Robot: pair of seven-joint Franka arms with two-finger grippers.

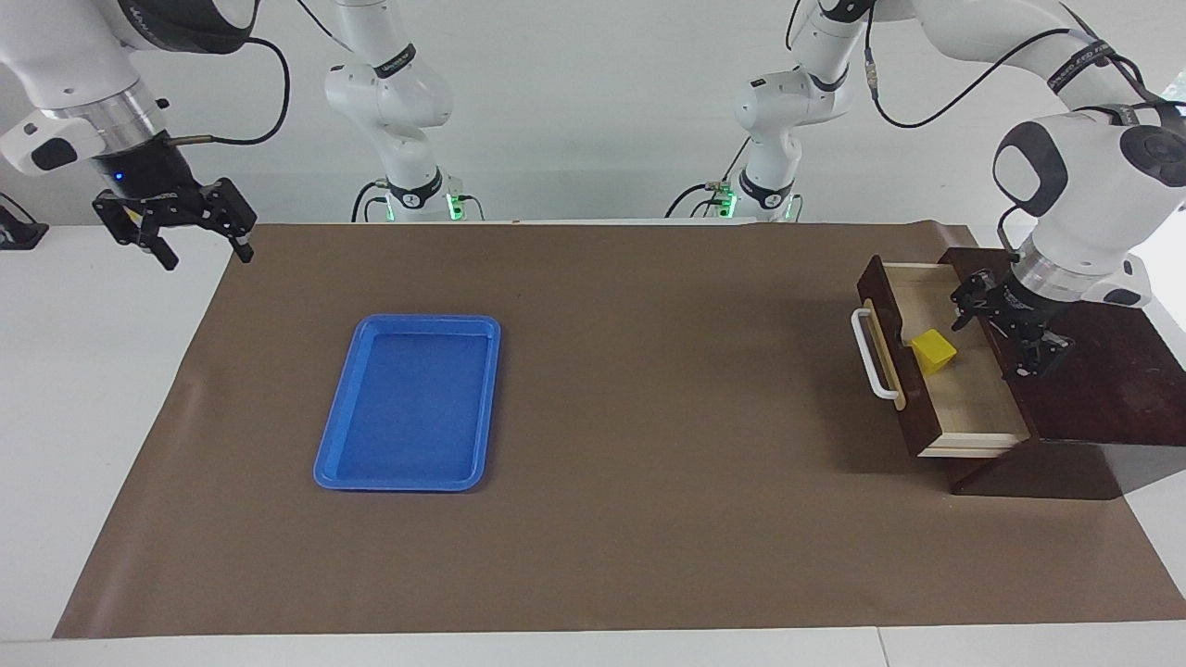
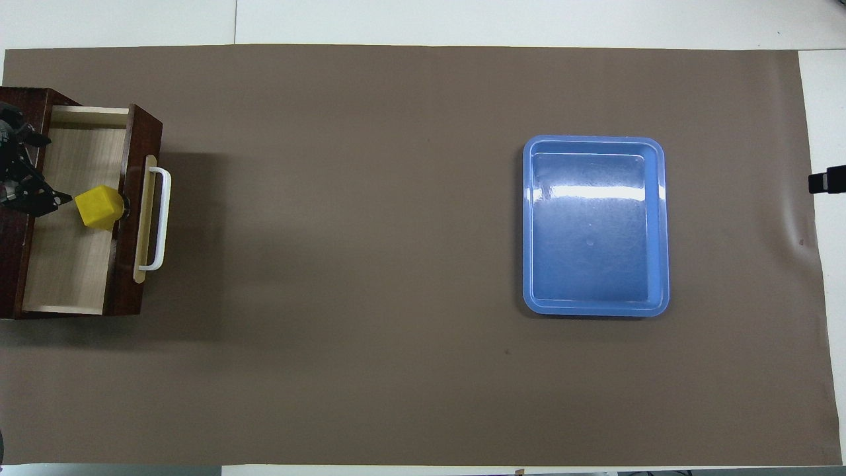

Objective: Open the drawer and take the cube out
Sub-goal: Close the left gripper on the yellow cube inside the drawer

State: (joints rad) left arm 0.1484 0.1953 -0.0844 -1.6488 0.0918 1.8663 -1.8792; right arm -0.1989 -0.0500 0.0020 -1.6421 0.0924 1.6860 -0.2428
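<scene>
The drawer (image 1: 973, 408) (image 2: 66, 264) of the dark brown wooden box (image 1: 1103, 380) stands pulled out at the left arm's end of the table, its white bar handle (image 1: 871, 357) (image 2: 162, 218) toward the table's middle. The yellow cube (image 1: 933, 352) (image 2: 99, 207) lies on the pale wood floor inside, against the drawer front. My left gripper (image 1: 988, 345) (image 2: 56, 168) hangs open over the drawer, where it meets the box and beside the cube, with nothing between its fingers. My right gripper (image 1: 208, 257) waits open, raised over the white table at the right arm's end.
A blue plastic tray (image 1: 334, 463) (image 2: 595, 307) lies on the brown mat (image 1: 649, 417) toward the right arm's end, with nothing in it. The mat covers most of the table, with white tabletop around it. A small black object (image 1: 18, 232) sits at the table's edge near the right arm.
</scene>
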